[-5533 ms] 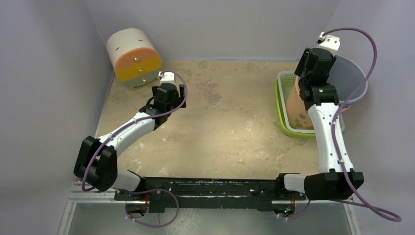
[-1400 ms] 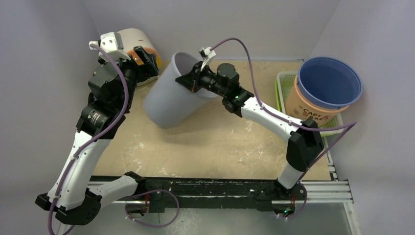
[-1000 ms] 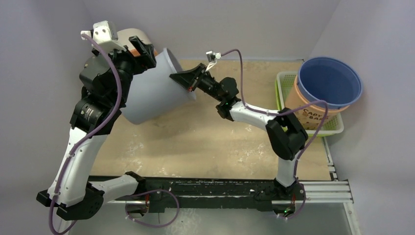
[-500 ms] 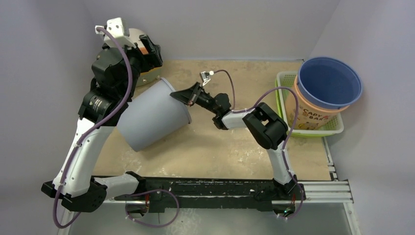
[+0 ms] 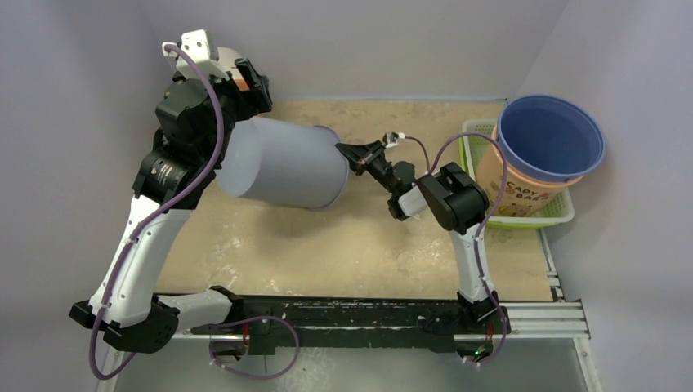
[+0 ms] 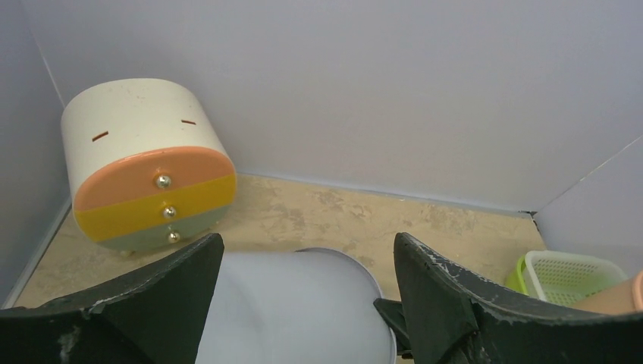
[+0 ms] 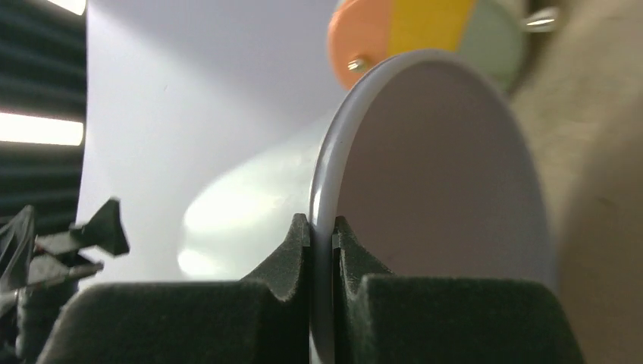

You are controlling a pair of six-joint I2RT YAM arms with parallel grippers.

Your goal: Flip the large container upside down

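The large container [image 5: 282, 173] is a plain grey bucket held off the table on its side, mouth to the right and closed end to the left. My right gripper [image 5: 347, 155] is shut on its rim; in the right wrist view the rim [image 7: 326, 197] runs straight between the pinched fingertips of that gripper [image 7: 322, 227]. My left gripper [image 5: 245, 86] hangs over the closed end with its jaws wide apart. In the left wrist view, that gripper [image 6: 307, 239] frames the container [image 6: 296, 311] below it. Whether it touches cannot be seen.
A cream drawer unit [image 6: 144, 163] with orange, yellow and green fronts stands in the far left corner. At the right, a blue bucket [image 5: 549, 139] sits on an orange tub [image 5: 511, 192] inside a green basket [image 5: 478, 135]. Walls close in on three sides.
The container has swung from a tilt with its base low at the left to lying level. The right arm has folded in, still gripping the rim. The left arm has risen high.
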